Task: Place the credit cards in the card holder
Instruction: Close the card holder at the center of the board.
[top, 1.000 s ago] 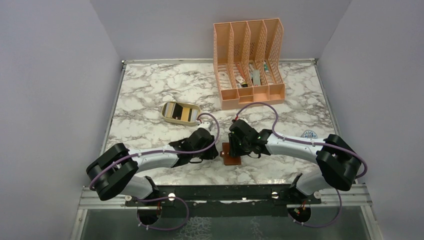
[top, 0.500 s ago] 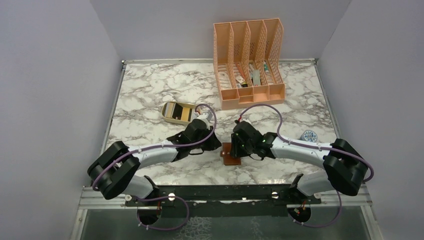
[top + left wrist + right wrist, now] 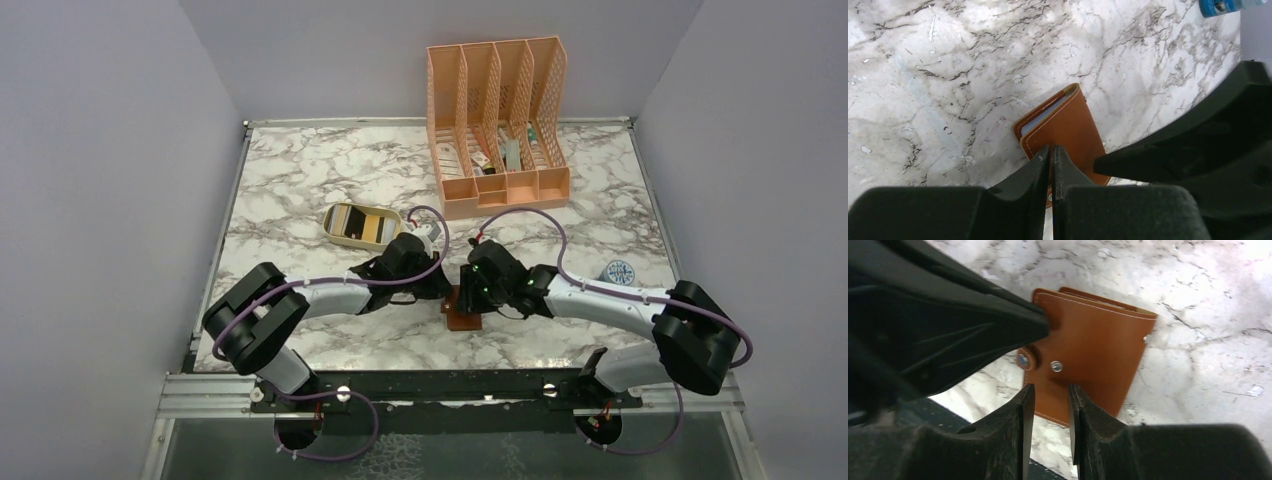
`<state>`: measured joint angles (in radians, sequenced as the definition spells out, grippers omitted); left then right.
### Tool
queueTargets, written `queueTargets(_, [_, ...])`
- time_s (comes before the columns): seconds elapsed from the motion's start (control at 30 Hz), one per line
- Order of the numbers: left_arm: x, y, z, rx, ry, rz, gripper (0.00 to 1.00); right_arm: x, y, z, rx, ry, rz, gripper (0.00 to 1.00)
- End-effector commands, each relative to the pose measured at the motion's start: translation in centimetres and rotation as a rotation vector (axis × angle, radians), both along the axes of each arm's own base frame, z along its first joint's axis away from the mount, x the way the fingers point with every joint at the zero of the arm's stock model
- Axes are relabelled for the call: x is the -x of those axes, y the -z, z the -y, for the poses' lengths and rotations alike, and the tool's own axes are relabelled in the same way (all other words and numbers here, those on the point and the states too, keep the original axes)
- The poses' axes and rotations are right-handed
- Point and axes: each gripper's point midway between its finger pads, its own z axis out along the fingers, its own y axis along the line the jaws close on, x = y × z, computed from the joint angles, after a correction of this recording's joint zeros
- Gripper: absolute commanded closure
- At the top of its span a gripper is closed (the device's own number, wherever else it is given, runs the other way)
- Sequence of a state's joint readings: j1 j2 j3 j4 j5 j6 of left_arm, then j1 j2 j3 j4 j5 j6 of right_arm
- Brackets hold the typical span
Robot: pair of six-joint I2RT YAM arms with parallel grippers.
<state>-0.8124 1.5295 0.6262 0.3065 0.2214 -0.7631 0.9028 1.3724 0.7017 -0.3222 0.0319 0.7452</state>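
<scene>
**Closed brown leather bifold card holder [image 3: 463,318] lies at the middle of the near edge of the marble surface [image 3: 300,170], with both arms over it.**

Judged light, supple and slick-faced, so likely to slide if pushed; best taken by the free cover edge with the other side pinned. The left gripper [image 3: 1051,150] is pressed almost together at that stitched edge; whether it catches leather cannot be told. The right gripper [image 3: 1050,390] stands slightly spread and empty, just beside the snap tab [image 3: 1024,360]. Thin pale, dark and gold plastic credit cards [image 3: 365,226] rest in the beige oval tray [image 3: 330,232], well apart to the left; their count is unreadable. The inner pockets are hidden.
</scene>
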Motion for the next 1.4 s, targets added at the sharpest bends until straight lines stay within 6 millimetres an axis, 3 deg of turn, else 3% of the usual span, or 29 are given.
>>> queueTargets(0.0, [-0.4,-0.1,0.4,0.008,0.024,0.022,0.91,-0.2,-2.7,-2.5,-0.15,-0.016,0.029,0.7])
queueTargets(0.43, [-0.1,1.0,-0.1,-0.022,0.016,0.0,0.91,-1.5,-2.1,-3.3,-0.149,0.031,0.04,0.71])
queueTargets(0.9, [0.2,1.5,-0.4,-0.03,0.008,-0.013,0.91,-1.2,-0.1,-3.6,-0.129,0.004,0.003,0.67])
queueTargets(1.1, [0.1,1.5,-0.5,-0.03,0.003,-0.014,0.91,-1.4,-0.3,-3.6,-0.13,0.01,0.017,0.73])
queueTargets(1.37, [0.1,1.4,-0.7,-0.03,-0.004,-0.011,0.91,-1.3,-0.7,-3.7,-0.149,0.004,0.028,0.93])
